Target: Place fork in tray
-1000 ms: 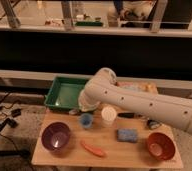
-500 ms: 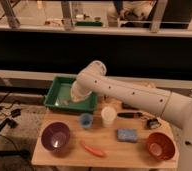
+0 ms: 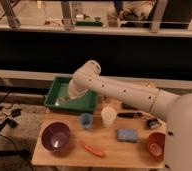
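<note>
Risks dropping fork onto tray (image 3: 53, 93) wall rather than bottom, with end effector (image 3: 64, 99) high above tray, fork unseen, grip state impossible to tell.

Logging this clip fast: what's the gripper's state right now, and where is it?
Gripper: over the green tray, at the end of the arm reaching across the table; whether it holds the fork cannot be told.
</note>
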Controlling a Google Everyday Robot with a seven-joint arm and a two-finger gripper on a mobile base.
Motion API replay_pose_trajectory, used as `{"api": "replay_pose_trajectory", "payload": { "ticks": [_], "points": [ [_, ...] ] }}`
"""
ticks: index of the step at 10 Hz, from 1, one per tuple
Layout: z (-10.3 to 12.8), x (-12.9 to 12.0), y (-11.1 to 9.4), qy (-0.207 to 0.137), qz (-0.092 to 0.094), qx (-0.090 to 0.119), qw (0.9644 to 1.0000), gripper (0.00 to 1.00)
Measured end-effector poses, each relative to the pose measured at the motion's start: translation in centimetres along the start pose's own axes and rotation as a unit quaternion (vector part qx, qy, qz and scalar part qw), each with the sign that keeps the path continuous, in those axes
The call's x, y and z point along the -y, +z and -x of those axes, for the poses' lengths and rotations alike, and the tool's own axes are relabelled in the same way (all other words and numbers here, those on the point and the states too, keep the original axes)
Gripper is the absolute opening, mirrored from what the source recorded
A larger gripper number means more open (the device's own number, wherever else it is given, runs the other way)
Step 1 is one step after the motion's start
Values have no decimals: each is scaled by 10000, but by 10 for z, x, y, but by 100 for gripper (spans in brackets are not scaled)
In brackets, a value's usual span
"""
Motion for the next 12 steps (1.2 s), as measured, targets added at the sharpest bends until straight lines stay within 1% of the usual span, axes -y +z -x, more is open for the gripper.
{"api": "replay_pose_trajectory", "payload": {
  "ticks": [2, 5, 6, 8, 10, 12],
  "points": [
    [-5, 9, 12, 38, -9, -38, 10000, 1],
    [-26, 22, 26, 72, -79, -134, 9999, 1],
    [-34, 27, 31, 44, -99, -215, 9997, 1],
    [-42, 34, 37, 62, -107, -311, 9994, 1],
    [-51, 38, 44, 185, -109, -427, 9989, 1],
    [-54, 40, 54, 334, -75, -525, 9980, 1]
  ]
}}
